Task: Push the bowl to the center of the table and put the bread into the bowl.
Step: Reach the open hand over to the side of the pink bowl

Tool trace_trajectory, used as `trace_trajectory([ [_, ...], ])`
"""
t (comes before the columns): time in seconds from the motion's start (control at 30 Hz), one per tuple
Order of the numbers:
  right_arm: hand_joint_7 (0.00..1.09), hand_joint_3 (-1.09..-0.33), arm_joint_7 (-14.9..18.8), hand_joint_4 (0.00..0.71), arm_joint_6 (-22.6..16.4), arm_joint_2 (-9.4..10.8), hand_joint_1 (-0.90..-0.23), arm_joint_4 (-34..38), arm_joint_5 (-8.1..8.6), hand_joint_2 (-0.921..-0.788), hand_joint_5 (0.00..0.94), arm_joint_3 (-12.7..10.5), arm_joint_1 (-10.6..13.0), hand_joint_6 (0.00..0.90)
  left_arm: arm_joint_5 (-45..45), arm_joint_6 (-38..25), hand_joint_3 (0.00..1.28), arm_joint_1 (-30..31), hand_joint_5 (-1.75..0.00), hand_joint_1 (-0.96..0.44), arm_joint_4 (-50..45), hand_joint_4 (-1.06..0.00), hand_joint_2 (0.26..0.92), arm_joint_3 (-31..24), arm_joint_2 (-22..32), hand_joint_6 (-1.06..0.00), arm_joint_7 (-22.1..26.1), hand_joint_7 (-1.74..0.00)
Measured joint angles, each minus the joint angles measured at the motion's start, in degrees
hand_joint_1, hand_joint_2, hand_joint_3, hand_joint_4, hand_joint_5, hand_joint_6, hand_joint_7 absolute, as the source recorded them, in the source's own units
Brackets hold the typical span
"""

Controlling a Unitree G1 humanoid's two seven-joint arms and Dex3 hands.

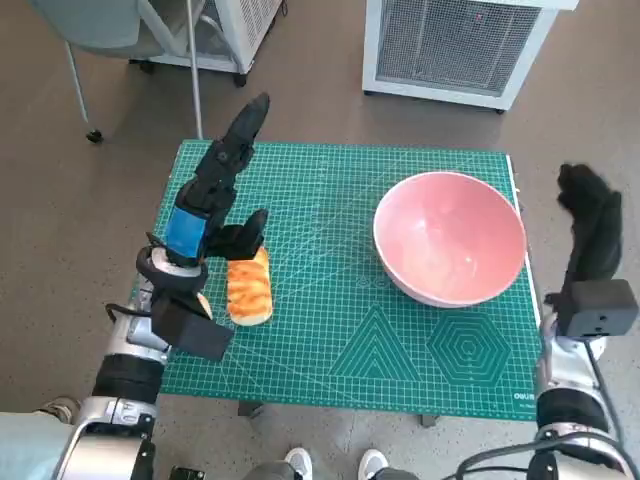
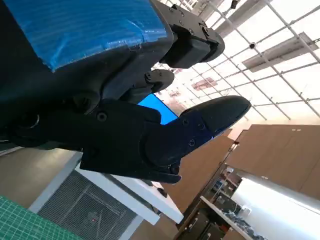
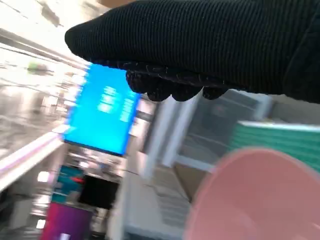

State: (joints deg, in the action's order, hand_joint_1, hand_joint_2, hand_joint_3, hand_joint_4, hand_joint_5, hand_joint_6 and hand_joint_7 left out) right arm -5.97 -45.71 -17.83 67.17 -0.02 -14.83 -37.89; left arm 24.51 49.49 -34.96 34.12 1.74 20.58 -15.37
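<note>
A large pink bowl [image 1: 450, 236] stands on the right part of the green cutting mat [image 1: 340, 330], close to its right edge; its rim [image 3: 255, 200] shows blurred in the right wrist view. An orange-brown bread loaf [image 1: 249, 286] lies on the mat's left side. My left hand [image 1: 215, 195] hovers over the mat just beyond the bread, fingers stretched out and apart, holding nothing; its black fingers [image 2: 200, 125] point up toward a ceiling. My gloved right hand [image 1: 590, 230] is raised off the table's right edge, beside the bowl, holding nothing.
A white mesh-fronted unit [image 1: 455, 45] stands on the floor beyond the table. A chair leg and pole [image 1: 195, 70] stand at the back left. A person's white shoes [image 1: 335, 465] show below the table's front edge.
</note>
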Motion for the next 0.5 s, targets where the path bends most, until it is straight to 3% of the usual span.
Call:
trace_trajectory([
  [0.23, 0.51, -0.861, 1.9, 0.198, 4.1, 2.6, -0.550, 2.3, -0.01, -0.921, 0.000, 0.7, -0.5, -0.001, 0.0, 0.0, 0.66, 0.0, 0.00, -0.68, 0.2, -0.17, 0.921, 0.0, 0.2, -0.24, 0.0, 0.00],
  [0.5, 0.49, -0.858, 7.1, 0.190, 9.6, 1.9, -0.582, 4.4, -0.46, -0.921, 0.000, 2.7, -3.4, 0.002, 0.0, 0.0, 0.66, 0.0, 0.00, -0.68, 0.9, -0.17, 0.921, 0.0, 0.6, -0.24, 0.1, 0.00],
])
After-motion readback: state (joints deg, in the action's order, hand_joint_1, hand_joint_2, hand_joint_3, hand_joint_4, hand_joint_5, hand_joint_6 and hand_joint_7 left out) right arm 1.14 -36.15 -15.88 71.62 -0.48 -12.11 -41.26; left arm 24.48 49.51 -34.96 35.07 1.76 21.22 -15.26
